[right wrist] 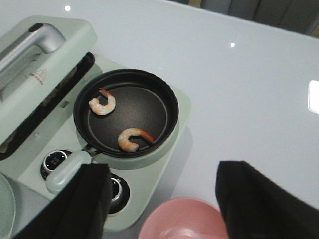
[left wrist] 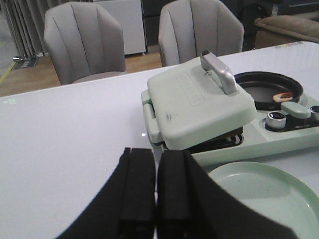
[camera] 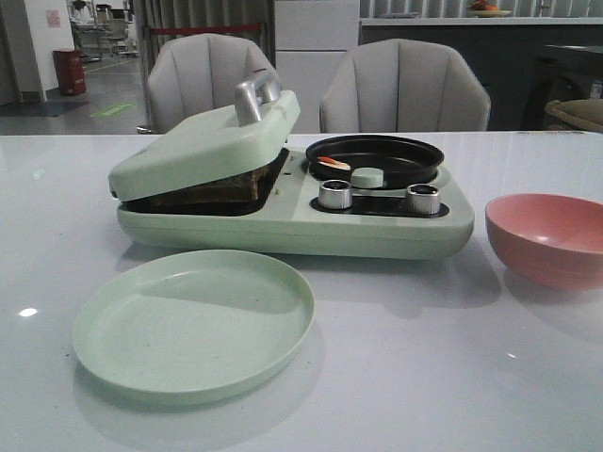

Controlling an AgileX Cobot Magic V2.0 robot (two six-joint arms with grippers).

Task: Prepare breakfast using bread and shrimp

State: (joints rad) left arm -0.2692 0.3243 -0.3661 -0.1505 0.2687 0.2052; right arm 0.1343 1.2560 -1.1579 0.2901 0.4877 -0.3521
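A mint-green breakfast maker (camera: pixel 377 226) stands mid-table. Its lid (camera: pixel 203 151) rests tilted on dark-crusted bread (camera: pixel 212 193), of which only an edge shows. Two curled pinkish shrimp (right wrist: pixel 102 103) (right wrist: pixel 132 139) lie in its black pan (right wrist: pixel 144 112). One shrimp (camera: pixel 333 163) shows in the front view and in the left wrist view (left wrist: pixel 283 96). My left gripper (left wrist: pixel 156 154) is shut and empty, near the maker's lid side and beside the green plate (left wrist: pixel 269 194). My right gripper (right wrist: pixel 162 172) is open and empty, over the pink bowl (right wrist: pixel 182 221) and the maker's knobs. Neither gripper shows in the front view.
The pale green plate (camera: pixel 193 325) lies in front of the maker. The pink bowl (camera: pixel 551 235) stands at its right. Two knobs (camera: pixel 335 194) and a pan handle (camera: pixel 367 177) sit on the maker's front. Two grey chairs (camera: pixel 405 89) stand behind the table.
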